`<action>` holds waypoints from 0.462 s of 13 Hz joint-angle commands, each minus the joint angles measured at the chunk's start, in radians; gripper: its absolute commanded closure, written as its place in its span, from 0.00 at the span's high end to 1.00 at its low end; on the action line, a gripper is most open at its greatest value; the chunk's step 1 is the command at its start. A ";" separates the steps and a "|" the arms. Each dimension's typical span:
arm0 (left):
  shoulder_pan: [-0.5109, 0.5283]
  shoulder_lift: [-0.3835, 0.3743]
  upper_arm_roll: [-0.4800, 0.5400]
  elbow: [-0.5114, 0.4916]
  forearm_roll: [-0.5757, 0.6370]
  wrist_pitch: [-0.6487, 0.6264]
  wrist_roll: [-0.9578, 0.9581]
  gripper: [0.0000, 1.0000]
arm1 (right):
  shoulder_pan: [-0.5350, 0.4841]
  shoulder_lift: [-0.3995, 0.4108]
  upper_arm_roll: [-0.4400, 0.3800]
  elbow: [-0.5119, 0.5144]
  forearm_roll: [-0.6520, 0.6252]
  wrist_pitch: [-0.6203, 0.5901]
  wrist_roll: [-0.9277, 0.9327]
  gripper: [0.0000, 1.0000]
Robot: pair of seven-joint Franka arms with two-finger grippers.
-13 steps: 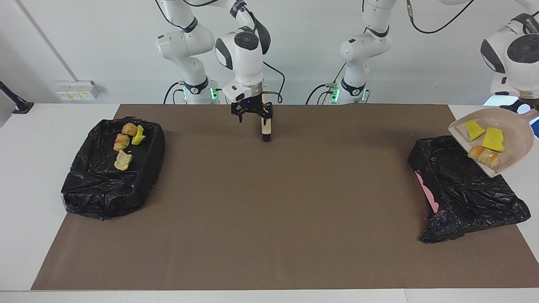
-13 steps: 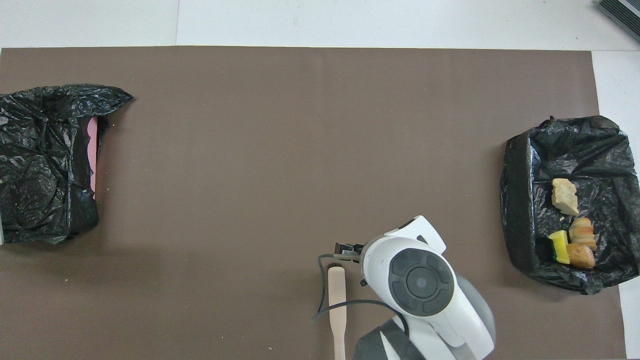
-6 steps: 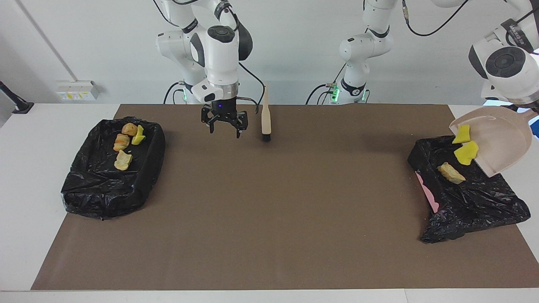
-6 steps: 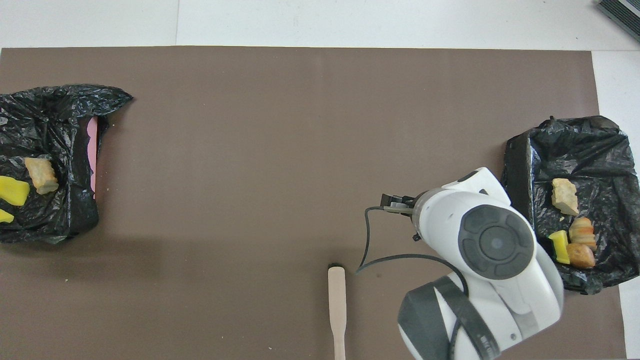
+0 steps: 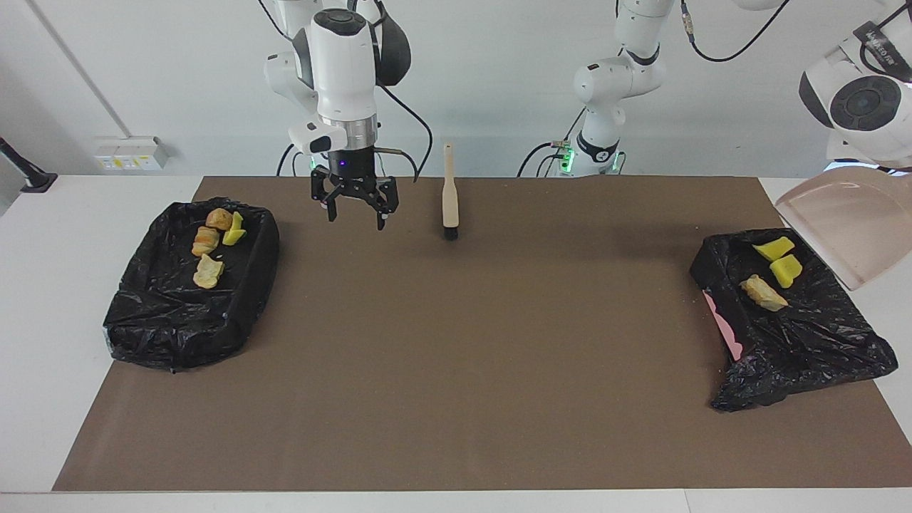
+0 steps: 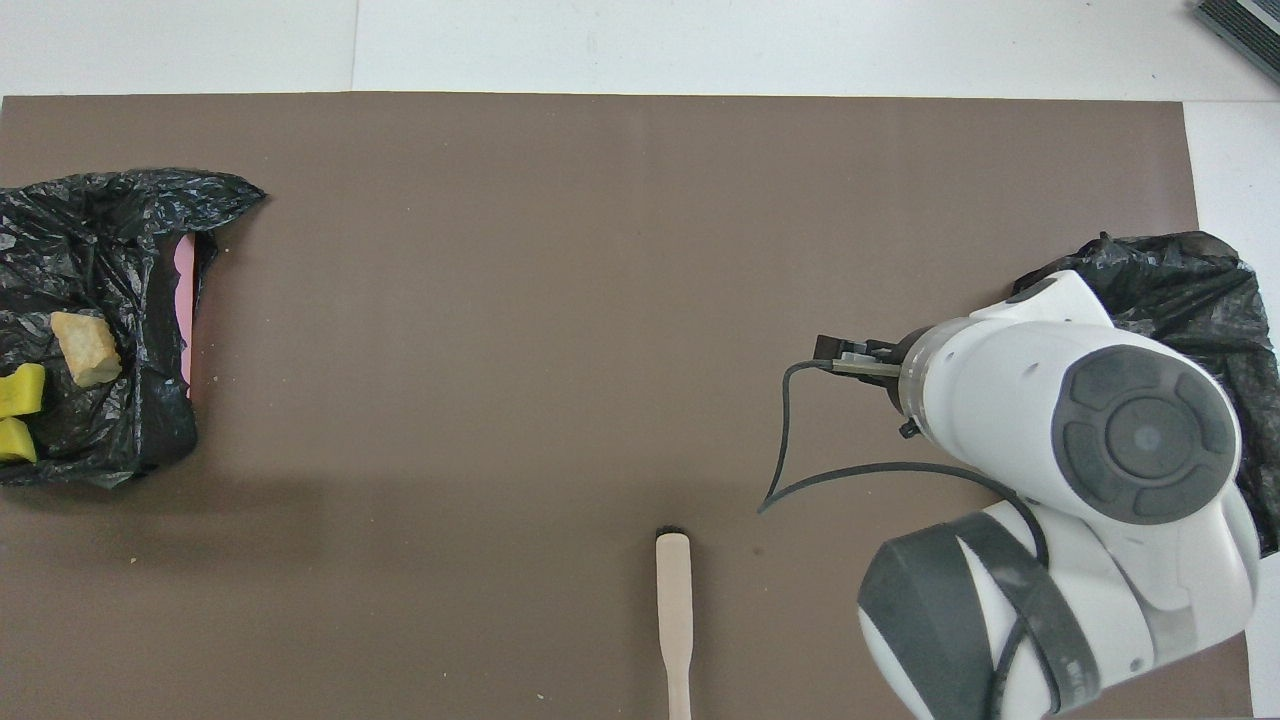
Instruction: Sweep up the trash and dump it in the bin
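Three pieces of trash lie in the black-lined bin (image 5: 798, 335) at the left arm's end: two yellow sponge chunks (image 5: 774, 248) and a tan bread piece (image 5: 764, 293); they also show in the overhead view (image 6: 85, 348). My left gripper (image 5: 899, 169) holds the empty beige dustpan (image 5: 848, 228) tilted over that bin. Several more scraps (image 5: 209, 242) lie in the bin (image 5: 185, 313) at the right arm's end. My right gripper (image 5: 353, 208) is open and empty over the mat between the brush (image 5: 449, 196) and that bin.
The brush stands on its bristles on the brown mat (image 5: 456, 356), near the robots' edge, with nothing holding it; it shows in the overhead view (image 6: 673, 600) too. In the overhead view my right arm (image 6: 1060, 480) covers much of the bin at its end.
The three scraps slid out of the dustpan into the bin below it. My right gripper rose and moved toward the right arm's end.
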 commanded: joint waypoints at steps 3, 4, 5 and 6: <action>-0.046 -0.029 -0.072 0.008 -0.298 -0.213 -0.335 0.00 | -0.046 0.019 0.006 0.106 0.005 -0.094 -0.079 1.00; -0.086 -0.047 -0.072 -0.015 -0.413 -0.244 -0.465 0.00 | -0.063 0.013 0.000 0.115 0.006 -0.124 -0.121 1.00; -0.109 -0.078 -0.072 -0.070 -0.517 -0.234 -0.596 0.00 | -0.070 0.005 -0.015 0.118 0.006 -0.132 -0.162 1.00; -0.153 -0.095 -0.072 -0.124 -0.586 -0.218 -0.735 0.00 | -0.070 0.005 -0.038 0.130 0.006 -0.139 -0.193 1.00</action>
